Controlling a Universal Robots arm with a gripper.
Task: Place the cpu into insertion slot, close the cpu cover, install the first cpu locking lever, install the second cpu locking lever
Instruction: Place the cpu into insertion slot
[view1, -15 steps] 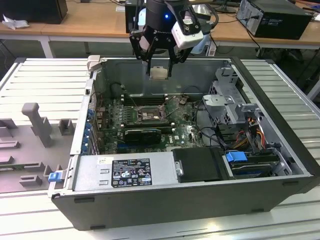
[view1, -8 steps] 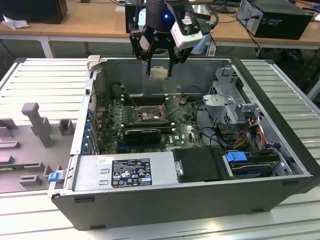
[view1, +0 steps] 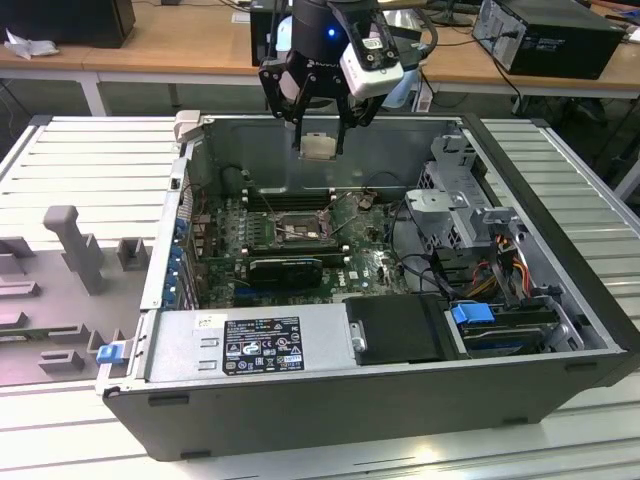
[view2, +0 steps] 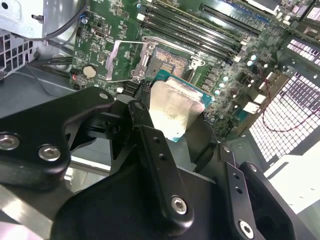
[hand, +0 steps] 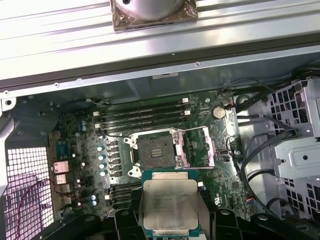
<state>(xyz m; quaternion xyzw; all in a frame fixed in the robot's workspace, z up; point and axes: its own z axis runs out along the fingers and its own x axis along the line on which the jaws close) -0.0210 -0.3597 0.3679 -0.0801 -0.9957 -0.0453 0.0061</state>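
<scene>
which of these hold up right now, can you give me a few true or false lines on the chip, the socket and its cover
1. The gripper holds the chip above the open case. True.
2. The chip already sits in the socket. False: the socket is empty, and the chip is held clear of the green board.
3. The cover is swung open beside the socket. True.
4. The cover is shut over the socket. False: it lies flipped aside, and the socket's contacts are bare.
</scene>
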